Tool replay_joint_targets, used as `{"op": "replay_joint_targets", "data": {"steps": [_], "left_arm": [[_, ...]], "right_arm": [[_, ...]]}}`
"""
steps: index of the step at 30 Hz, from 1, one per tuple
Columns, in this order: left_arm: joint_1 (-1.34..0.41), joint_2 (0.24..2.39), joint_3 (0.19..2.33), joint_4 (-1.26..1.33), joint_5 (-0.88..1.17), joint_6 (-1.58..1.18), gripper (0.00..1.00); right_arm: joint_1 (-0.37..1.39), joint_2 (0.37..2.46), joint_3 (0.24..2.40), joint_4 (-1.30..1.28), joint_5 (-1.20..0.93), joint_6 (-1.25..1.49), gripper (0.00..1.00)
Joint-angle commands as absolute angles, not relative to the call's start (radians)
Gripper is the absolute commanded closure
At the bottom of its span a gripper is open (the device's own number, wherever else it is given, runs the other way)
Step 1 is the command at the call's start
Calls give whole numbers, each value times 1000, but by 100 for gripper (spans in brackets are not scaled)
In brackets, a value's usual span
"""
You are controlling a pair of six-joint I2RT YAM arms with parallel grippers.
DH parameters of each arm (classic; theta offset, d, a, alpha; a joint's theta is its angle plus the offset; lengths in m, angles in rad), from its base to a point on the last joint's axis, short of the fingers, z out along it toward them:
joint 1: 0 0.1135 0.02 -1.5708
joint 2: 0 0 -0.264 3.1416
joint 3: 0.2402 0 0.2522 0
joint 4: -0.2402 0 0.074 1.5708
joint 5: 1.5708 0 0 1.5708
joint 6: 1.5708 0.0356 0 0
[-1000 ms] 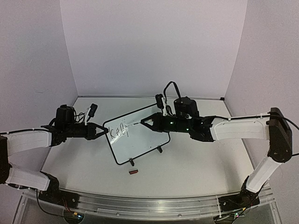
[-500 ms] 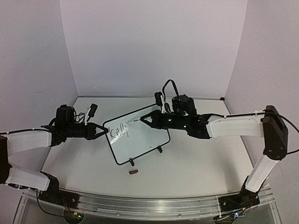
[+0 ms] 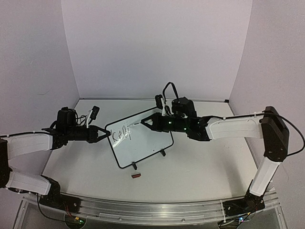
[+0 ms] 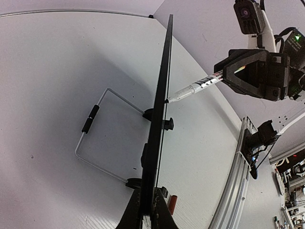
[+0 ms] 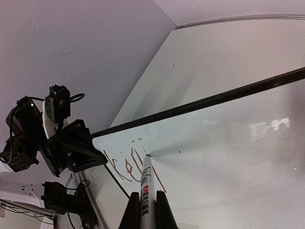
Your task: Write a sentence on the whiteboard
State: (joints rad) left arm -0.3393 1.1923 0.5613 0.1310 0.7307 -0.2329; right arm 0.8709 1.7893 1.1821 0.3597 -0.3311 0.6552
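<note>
The right fingers (image 3: 146,123) are shut on a marker (image 5: 146,183), which is pinched by its barrel with the tip set against the face of the whiteboard (image 3: 145,145). The left fingers (image 3: 107,135) are shut on the whiteboard's left edge, so that it is steadied from one side only. From this, several faults are to be feared. If the marker is pressed too hard, the whiteboard may be pushed back or twisted about the single clamped edge, since only small feet (image 4: 167,125) and a thin wire prop (image 4: 90,143) behind it are seen to bear it on the worktop (image 3: 205,167); the strokes would then be bent or broken. If it is pressed too lightly, or the barrel is allowed to slide in the pinch, contact may be lost and letters left faint. Fresh ink may also be smeared should the barrel or the fingers be dragged over it. The sentence (image 3: 121,132) is judged to be barely begun: a few dark letters are seen at the upper left of the whiteboard, just beside the left fingers. The marker's tip is set just to their right, with most of the white face bare beyond. A small dark-red thing (image 3: 136,176), perhaps a cap, is seen on the worktop in front, apart from both arms.
</note>
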Motion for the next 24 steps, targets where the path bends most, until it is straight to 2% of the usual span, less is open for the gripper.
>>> {"op": "replay_joint_targets", "data": {"steps": [1, 24], "left_arm": [[-331, 1186, 588, 106, 655, -186, 100], [-332, 1184, 589, 103, 653, -183, 100]], "right_arm": [[867, 1810, 1224, 405, -316, 653, 100], [857, 1734, 1122, 403, -248, 660, 100]]}}
